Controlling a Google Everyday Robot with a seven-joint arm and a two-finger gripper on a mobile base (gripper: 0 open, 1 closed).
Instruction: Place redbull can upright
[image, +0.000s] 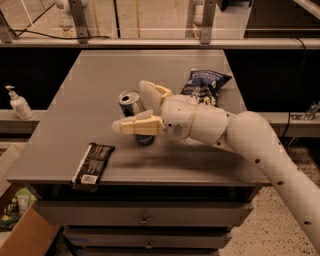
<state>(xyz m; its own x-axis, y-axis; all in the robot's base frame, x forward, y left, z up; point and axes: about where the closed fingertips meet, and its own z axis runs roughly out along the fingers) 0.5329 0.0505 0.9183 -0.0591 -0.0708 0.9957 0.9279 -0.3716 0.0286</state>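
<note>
The redbull can stands upright on the grey table, near its middle, silver top with the opening facing up. My gripper reaches in from the right and straddles the can. One pale finger is behind the can and the other crosses in front of its lower body, hiding part of it. The fingers are spread apart and stand off the can's sides, so the gripper is open.
A dark blue chip bag lies behind my wrist at the right. A black snack bar lies near the front left edge. A white pump bottle stands on a ledge to the left. A cardboard box sits below left.
</note>
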